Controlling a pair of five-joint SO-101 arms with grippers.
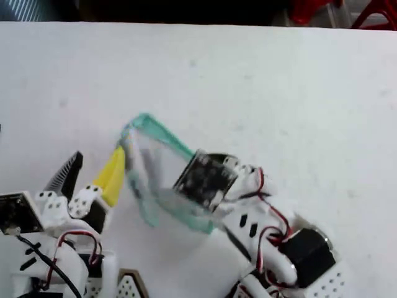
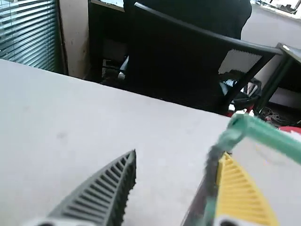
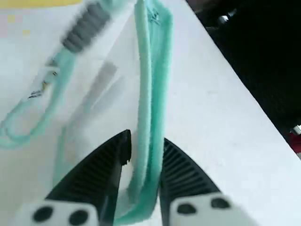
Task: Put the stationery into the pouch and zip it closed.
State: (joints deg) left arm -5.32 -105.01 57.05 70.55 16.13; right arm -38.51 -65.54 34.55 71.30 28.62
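Two arms worked on one pouch above a white counter (image 1: 279,81).

Item 1, pouch (image 1: 158,171): clear walls and a teal edge (image 3: 150,70). It was held up off the counter between the two arms. A pale grey shape (image 3: 101,80) showed through the wall, but whether it was stationery could not be told.

Item 2, right gripper (image 3: 146,139): its black fingers (image 3: 94,183) were nearly closed and pinched the teal edge at one end of the pouch.

Item 3, left gripper (image 1: 98,155): its fingers stood wide apart and held nothing. The yellow finger (image 2: 240,197) sat just beside the pouch's far end, close against the zip line (image 2: 212,162). The grey finger (image 2: 101,197) stood well clear over bare counter.

Item 4, zip pull (image 3: 87,23): a grey piece with a teal loop (image 3: 21,129) trailing near it, lying toward the left arm's end. Whether the zip stood open or shut could not be told.

Step in hand, as judged: closing the zip. The right arm anchored one end of the pouch while the left arm was placed to take the pull.

Next move, as judged: the left fingers would need to close on the small pull or its loop, not on the pouch wall. They would then draw it along the zip line while the right arm held its pinch, so that the pouch did not slide or bunch.
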